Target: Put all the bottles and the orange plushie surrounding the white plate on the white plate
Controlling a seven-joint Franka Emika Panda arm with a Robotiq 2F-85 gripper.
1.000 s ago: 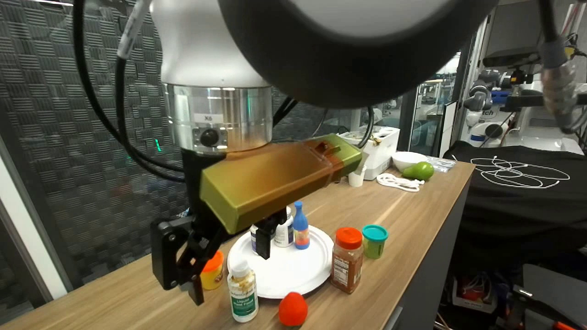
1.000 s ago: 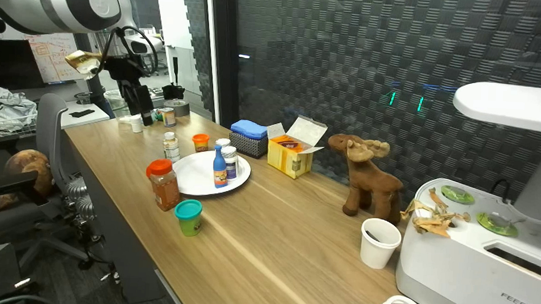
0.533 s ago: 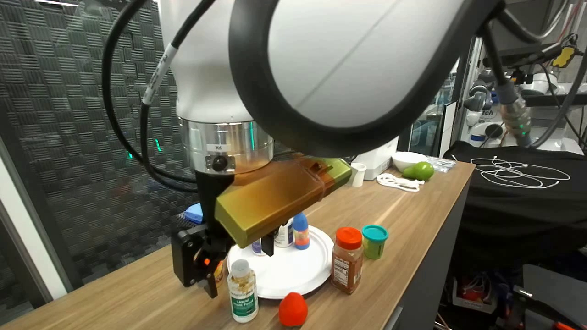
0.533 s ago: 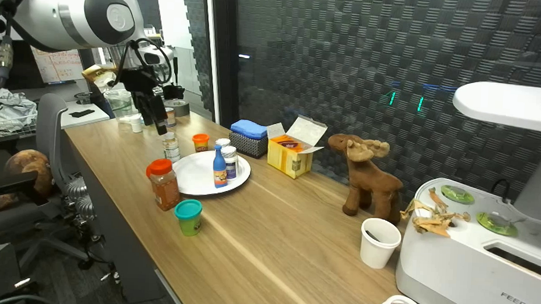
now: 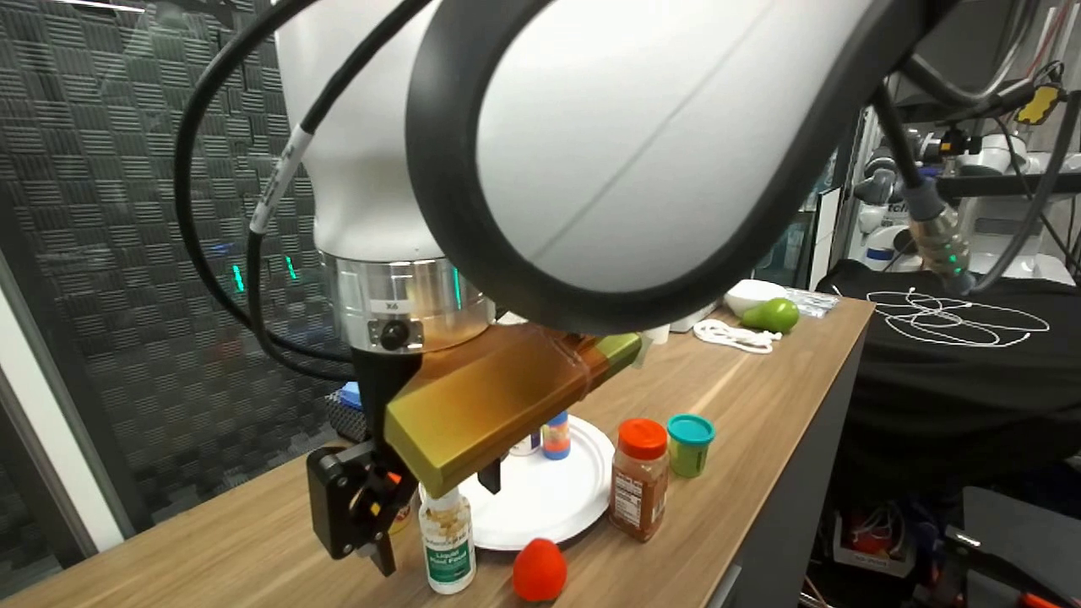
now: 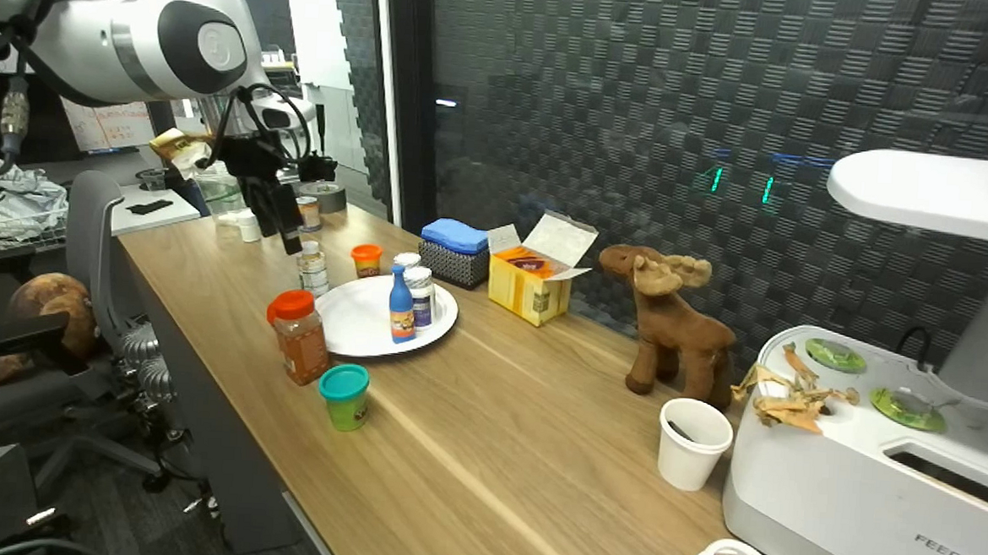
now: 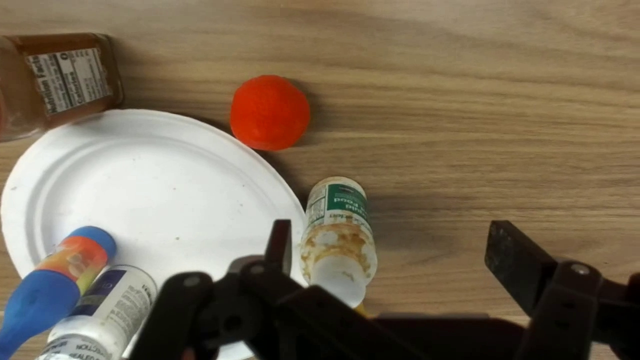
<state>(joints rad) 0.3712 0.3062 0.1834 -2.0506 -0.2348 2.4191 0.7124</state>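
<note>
A white bottle with a green label [image 7: 340, 235] stands upright on the table beside the white plate [image 5: 549, 498]. My gripper [image 7: 392, 245] hangs just above it, open. In the wrist view the bottle appears between the fingers, nearer the left one, with nothing gripped. The orange plushie [image 7: 270, 112] lies on the table close to the plate's rim. A brown bottle with a red lid [image 5: 639, 490] stands by the rim too. On the plate are a blue bottle [image 6: 402, 306], a white bottle [image 6: 419, 295] and another white-capped bottle [image 6: 408, 259], mostly hidden.
A teal-lidded green tub [image 6: 344, 396] and an orange-lidded tub [image 6: 366, 261] stand near the plate. Behind it are a blue-topped black box [image 6: 455, 252] and an open yellow box [image 6: 531, 288]. A brown moose toy [image 6: 673, 325] and a paper cup [image 6: 692, 444] are farther along.
The arm has come down over the table and closer to the green-labelled white bottle. My gripper has stayed open. The bottles, plate and plushie have not moved.
</note>
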